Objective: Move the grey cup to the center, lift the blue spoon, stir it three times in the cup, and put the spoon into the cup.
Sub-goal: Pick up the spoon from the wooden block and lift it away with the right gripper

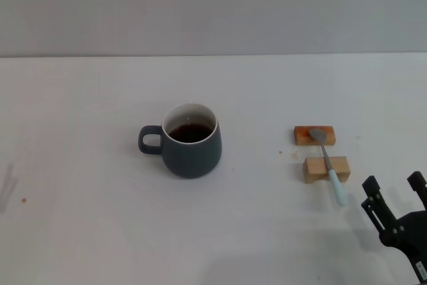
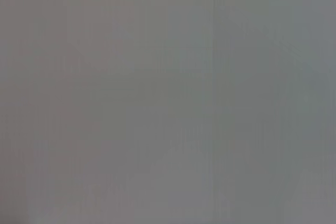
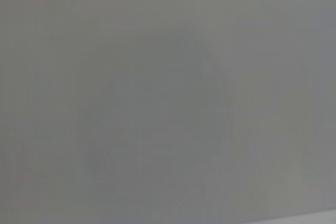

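The grey cup (image 1: 189,140) stands upright near the middle of the white table, handle pointing to the left, with dark brown liquid inside. The blue spoon (image 1: 328,164) lies to its right across two small wooden blocks, its metal bowl on the far block and its pale blue handle pointing toward the near edge. My right gripper (image 1: 394,191) is open and empty at the near right corner, just right of the spoon's handle tip. My left gripper is out of view. Both wrist views show only plain grey surface.
The two wooden blocks (image 1: 314,135) (image 1: 326,169) sit one behind the other under the spoon. The white table (image 1: 93,98) meets a grey wall at the back. A small brown speck (image 1: 24,199) lies near the left edge.
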Robot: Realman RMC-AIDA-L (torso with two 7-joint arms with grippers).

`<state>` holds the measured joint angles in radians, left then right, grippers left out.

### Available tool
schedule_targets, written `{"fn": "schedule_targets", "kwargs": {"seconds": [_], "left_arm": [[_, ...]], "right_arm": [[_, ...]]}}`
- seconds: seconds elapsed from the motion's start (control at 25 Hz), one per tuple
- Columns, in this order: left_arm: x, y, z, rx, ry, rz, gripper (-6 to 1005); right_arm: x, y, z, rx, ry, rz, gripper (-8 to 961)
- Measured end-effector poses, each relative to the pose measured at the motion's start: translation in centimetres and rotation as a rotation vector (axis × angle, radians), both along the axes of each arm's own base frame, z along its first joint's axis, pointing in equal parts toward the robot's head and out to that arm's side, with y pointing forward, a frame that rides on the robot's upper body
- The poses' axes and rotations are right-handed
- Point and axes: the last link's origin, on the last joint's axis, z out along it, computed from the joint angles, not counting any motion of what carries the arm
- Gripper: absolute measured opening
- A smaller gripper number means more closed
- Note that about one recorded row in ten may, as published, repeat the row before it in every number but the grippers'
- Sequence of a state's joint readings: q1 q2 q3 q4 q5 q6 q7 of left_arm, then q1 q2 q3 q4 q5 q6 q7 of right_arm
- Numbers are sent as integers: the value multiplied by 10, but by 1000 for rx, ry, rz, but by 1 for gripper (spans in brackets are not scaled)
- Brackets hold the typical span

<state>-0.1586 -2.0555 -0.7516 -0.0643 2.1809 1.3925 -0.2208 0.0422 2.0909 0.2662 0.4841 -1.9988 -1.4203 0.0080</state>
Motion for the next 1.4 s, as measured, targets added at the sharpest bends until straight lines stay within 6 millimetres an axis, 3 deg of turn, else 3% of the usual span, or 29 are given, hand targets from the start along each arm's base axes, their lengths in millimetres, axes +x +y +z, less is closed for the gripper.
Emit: {"fn": "schedule_targets", "kwargs": {"seconds": [0.36,1.4], "left_arm": [[-1,0,1,1,2,1,861],[-2,0,0,-2,0,11,858]], "right_arm": [[4,16,-11,-86,11,-36,816],[3,34,-27,-202,-6,-60,816]]}}
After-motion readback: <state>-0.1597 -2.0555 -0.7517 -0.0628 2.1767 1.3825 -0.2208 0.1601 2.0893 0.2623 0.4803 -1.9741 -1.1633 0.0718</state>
